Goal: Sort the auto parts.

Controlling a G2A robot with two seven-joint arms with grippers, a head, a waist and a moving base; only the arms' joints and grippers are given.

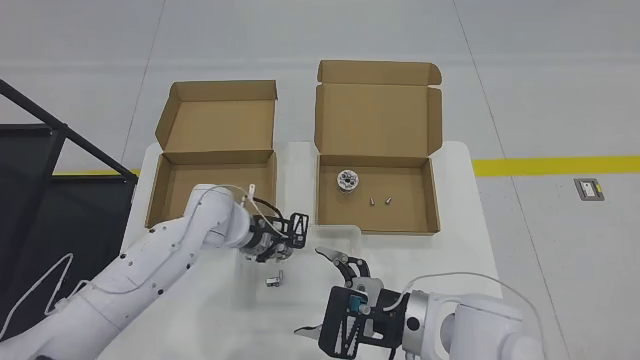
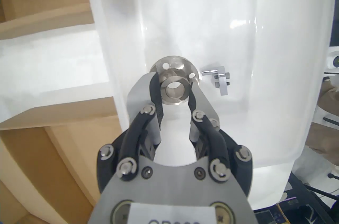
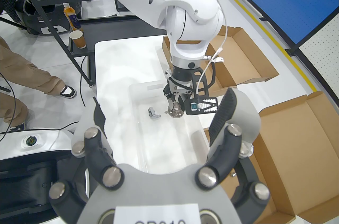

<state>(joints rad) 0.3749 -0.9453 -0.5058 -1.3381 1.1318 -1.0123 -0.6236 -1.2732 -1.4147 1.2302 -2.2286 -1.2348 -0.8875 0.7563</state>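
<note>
Above the clear tray [image 2: 212, 23], left pincer [image 2: 173, 84] clamps a flanged hub [image 2: 172, 64]; right pincer [image 3: 164, 100] gapes empty near the tray.

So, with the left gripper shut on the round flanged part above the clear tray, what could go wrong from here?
1. The left gripper holds the round flanged part only by its smooth collar, so it may slip or tilt while lifted.
2. The small bracket lies below it in the clear tray and could be knocked.
3. The right gripper hangs open near the same tray, so the arms might clash.
</note>
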